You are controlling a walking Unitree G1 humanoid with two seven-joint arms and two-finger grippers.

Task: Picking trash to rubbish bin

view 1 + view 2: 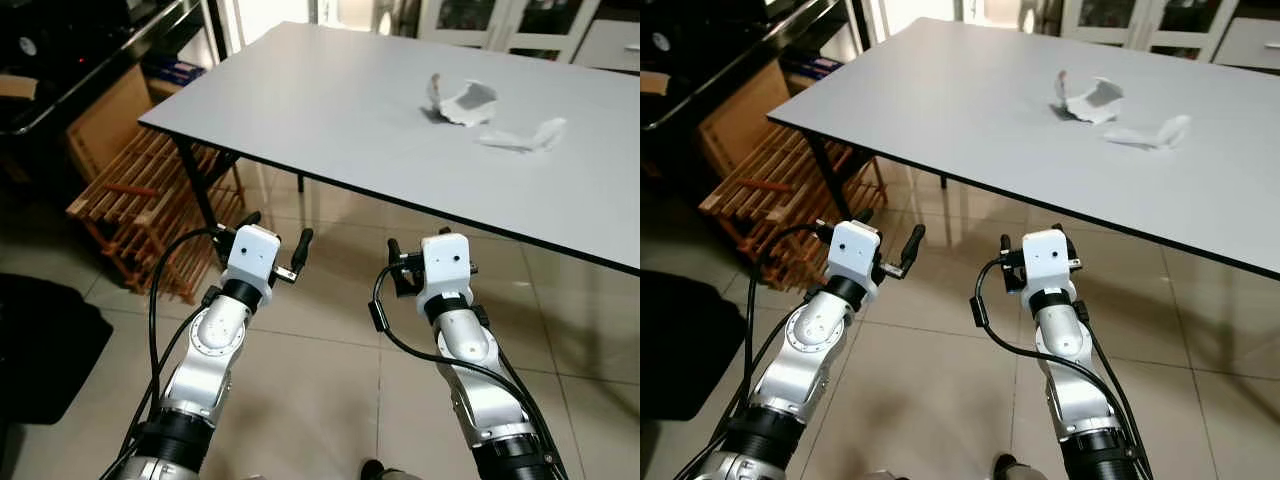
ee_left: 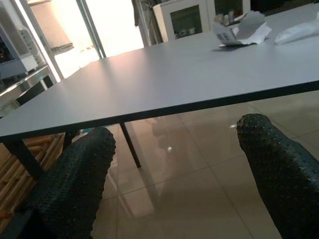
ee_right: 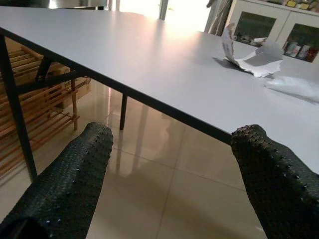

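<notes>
Left eye view, both grippers (image 1: 270, 240) (image 1: 430, 250) spread wide below table (image 1: 330, 110), crumpled paper (image 1: 462, 102), wrapper (image 1: 525, 136) small, indistinct.

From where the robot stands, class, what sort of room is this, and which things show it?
Probably a workroom or office rather than a lived-in home: a plain grey table with torn paper trash, glass-door cabinets behind, and wooden slatted racks stacked on glossy tile.

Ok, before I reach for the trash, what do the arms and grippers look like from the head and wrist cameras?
Both arms are silver metal with rounded joints and black collars near the base. Each wrist carries a white boxy housing. Black cables loop along the outside of each arm. The left gripper and right gripper have black fingers; in the wrist views the finger pads show a bumpy, studded texture.
</notes>
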